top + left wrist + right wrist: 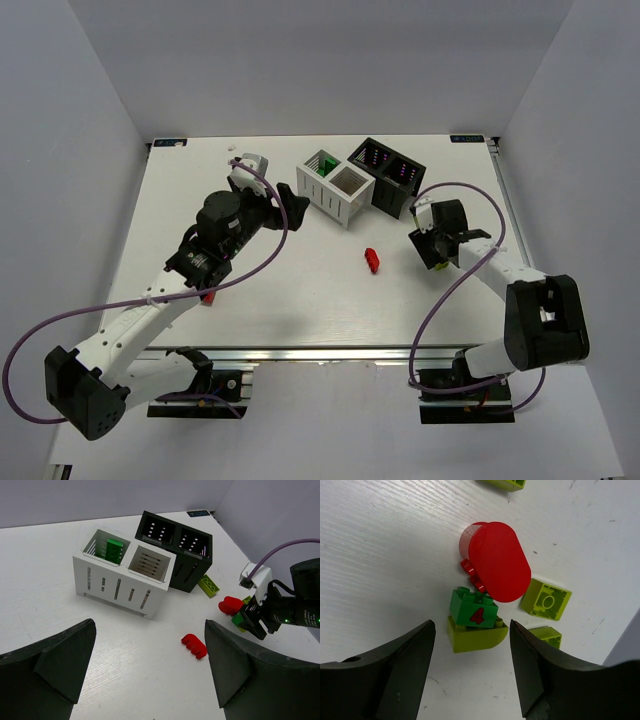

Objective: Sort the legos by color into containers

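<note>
The white bin (330, 207) and the black bin (388, 197) stand side by side at the back. In the left wrist view the white bin (107, 586) holds a dark green brick (114, 549) in its left cell; the black bin (192, 570) looks empty. My left gripper (296, 205) is open and empty just left of the white bin. A red brick (372, 259) lies mid-table. My right gripper (472, 672) is open just above a dark green "4" brick (474, 609) stacked on a yellow-green curved brick (477, 639), beside a red rounded piece (497, 562).
Yellow-green bricks (546, 599) (546, 635) lie right of the stack, another (209, 585) by the black bin's front corner. A red brick (208, 296) shows under my left forearm. Grey walls close in the table on three sides.
</note>
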{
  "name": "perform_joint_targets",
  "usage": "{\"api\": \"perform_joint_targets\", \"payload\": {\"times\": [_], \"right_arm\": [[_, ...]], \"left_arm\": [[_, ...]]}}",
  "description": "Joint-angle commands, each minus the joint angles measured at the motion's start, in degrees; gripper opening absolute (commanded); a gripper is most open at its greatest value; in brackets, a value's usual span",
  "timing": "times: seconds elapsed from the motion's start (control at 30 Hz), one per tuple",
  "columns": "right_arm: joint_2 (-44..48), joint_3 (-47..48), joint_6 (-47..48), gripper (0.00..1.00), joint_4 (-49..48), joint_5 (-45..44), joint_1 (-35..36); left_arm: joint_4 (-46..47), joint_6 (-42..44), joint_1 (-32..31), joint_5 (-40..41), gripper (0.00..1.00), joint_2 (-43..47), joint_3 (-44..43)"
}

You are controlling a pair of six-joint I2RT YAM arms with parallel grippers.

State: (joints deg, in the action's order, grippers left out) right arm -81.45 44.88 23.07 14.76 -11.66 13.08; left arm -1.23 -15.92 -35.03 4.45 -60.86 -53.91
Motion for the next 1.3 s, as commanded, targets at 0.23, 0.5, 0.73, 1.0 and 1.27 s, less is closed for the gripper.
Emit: {"api": "perform_joint_targets", "payload": {"times": [0.23, 0.5, 0.73, 1.0, 1.27], "right_arm": [[-2.4, 2.8, -0.2, 0.62, 0.9, 2.0, -1.1], [-4.6, 3.2, 0.1, 0.6, -0.4, 1.2, -1.2], [-4.5, 2.8, 0.0, 0.59, -2.4, 1.6, -1.1], [-6.1, 2.9, 0.0, 0.58, -2.4, 1.2, -1.0], [-6.9, 3.0, 0.0, 0.49, -2.2, 1.3, -1.0]], "left_arm": [[0.3, 0.7, 0.0, -0.1, 0.98, 0.0, -0.1], [0.3, 0.9, 0.0, 0.2, 0.98, -0.5, 0.0], [0.4, 1.2, 0.0, 0.2, 0.98, -0.2, 0.0], [0.4, 1.2, 0.0, 0.2, 0.98, 0.0, 0.0], [0.5, 1.2, 0.0, -0.1, 0.98, -0.1, 0.2]]}}
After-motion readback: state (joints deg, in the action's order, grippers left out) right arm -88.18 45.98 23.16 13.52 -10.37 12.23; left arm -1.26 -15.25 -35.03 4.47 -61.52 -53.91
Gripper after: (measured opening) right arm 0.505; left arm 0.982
